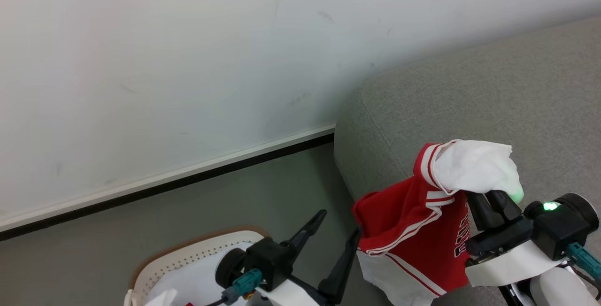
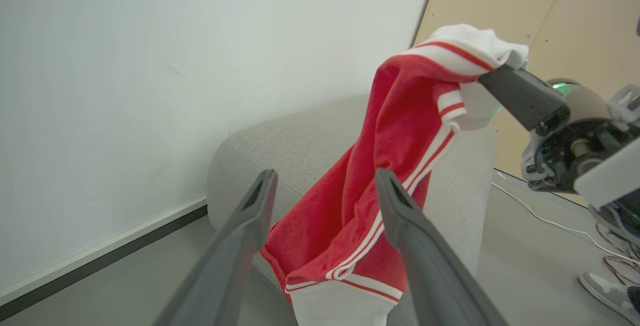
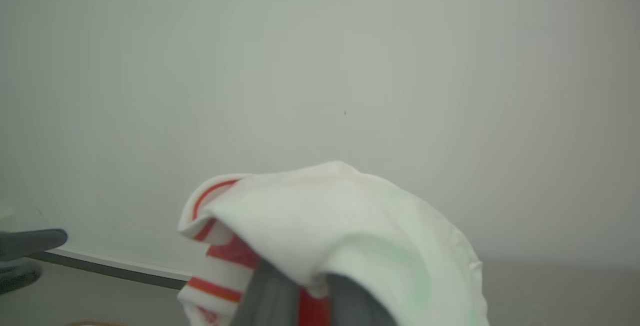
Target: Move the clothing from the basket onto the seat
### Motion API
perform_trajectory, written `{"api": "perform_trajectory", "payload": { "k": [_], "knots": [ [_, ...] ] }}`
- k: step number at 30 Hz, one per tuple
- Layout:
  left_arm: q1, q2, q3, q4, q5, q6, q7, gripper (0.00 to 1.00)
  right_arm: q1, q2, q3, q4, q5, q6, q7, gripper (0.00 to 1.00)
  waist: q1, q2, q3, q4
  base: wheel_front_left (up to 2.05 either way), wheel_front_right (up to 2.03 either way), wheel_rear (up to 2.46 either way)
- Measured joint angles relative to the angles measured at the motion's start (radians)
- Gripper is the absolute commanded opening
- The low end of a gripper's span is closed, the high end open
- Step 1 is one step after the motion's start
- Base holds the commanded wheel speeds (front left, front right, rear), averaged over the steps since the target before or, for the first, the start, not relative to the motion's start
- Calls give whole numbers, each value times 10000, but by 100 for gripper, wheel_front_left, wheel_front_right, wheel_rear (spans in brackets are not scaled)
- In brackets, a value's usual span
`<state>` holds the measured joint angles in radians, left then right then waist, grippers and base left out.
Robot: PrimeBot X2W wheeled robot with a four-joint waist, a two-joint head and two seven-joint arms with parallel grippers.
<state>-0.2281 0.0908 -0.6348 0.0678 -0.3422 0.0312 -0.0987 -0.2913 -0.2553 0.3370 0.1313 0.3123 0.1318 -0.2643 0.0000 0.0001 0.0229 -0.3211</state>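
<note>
The right end effector (image 1: 490,198) clamps the clothing (image 1: 404,221) — it hangs at the edge of the seat (image 1: 469,95). The left end effector (image 1: 339,224) stands spread wide.

Dark pincer fingers (image 2: 425,256), white forearms (image 1: 512,261), teal plugs (image 1: 247,281)

Place: bare indoor room, closer to a test space than a lived-in home; exact kind uncertain.
Landmark: large grey upholstered seat (image 1: 493,95), coarse weave, rounded corner.
Behind the seat: plain white wall (image 1: 188,62), faintly scuffed.
Wall foot, beside the seat: white skirting (image 1: 188,173) over a dark strip.
Around the seat: smooth grey floor (image 1: 117,245).
Beyond the seat: pale wood panelling (image 2: 550,6).
Floor past the seat: loose white cable (image 2: 550,222); a person's shoe (image 2: 605,291).
Near the seat's corner: perforated laundry basket (image 1: 188,255) on the floor.
</note>
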Motion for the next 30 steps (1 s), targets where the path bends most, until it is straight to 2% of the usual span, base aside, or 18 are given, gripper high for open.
{"api": "perform_trajectory", "payload": {
  "k": [4, 11, 15, 19, 23, 27, 30],
  "knots": [
    [-198, 12, -86, -125, 15, -48, 15, 100, 10, 2, -437, -215, 36, 0, -2, 0, 0, 0, 348, -205, 0, 0, 0],
    [-1005, 401, -123, -723, 309, -316, 328, 100, -766, 324, -1632, -529, -84, 0, -2, 0, 0, 0, 1466, -201, 0, 0, 0],
    [-1848, 779, 44, -1248, 476, -564, 629, 100, -1926, 625, -2380, -631, -322, 0, -2, 0, 1, 0, 2464, -53, 0, 0, 0],
    [-2677, 1112, 209, -1745, 683, -832, 821, 100, -3686, 608, -3551, -570, -633, 0, 58, 0, 2, 0, 3618, 148, 0, 0, 0],
    [-3209, 1432, 370, -2059, 702, -1003, 949, 100, -5511, 169, -4531, -69, -675, 2, 690, 0, 3, 0, 4721, 371, 0, 0, 0],
    [-3687, 1540, 345, -2201, 715, -1145, 970, 100, -7374, -876, -5381, 759, -890, 2, 1375, 0, 4, 0, 5629, 662, 0, 0, 0],
    [-3820, 1540, 380, -2230, 704, -1183, 878, 100, -8634, -1363, -6102, 1394, -989, 2, 1801, 0, 5, 0, 6012, 1024, 0, 0, 0]
  ]
}}
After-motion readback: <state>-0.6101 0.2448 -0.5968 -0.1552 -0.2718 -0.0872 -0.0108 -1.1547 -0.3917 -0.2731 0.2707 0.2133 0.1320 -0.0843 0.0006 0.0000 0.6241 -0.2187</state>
